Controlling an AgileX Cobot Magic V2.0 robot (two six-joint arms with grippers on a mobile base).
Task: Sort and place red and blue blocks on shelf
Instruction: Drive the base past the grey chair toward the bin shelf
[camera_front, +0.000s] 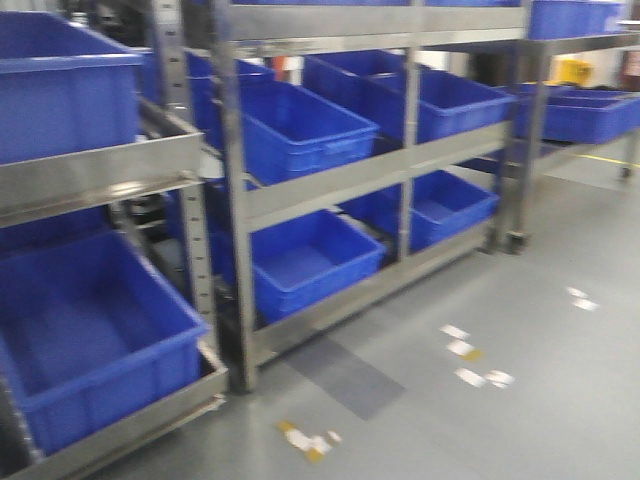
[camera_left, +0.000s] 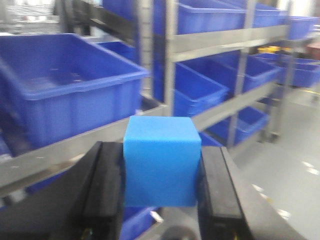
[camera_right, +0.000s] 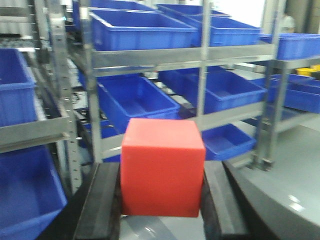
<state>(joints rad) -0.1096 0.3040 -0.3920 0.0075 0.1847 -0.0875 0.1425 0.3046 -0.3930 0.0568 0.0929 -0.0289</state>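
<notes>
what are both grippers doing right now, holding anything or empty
left gripper: closed, holding the blue block between its fingers
right gripper: closed, holding the red block between its fingers

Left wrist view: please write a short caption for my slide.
Left hand holds the blue block before the shelf of blue bins.

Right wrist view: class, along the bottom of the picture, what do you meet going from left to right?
Blue bin → black gripper finger → red block → second gripper finger → grey floor.
</notes>
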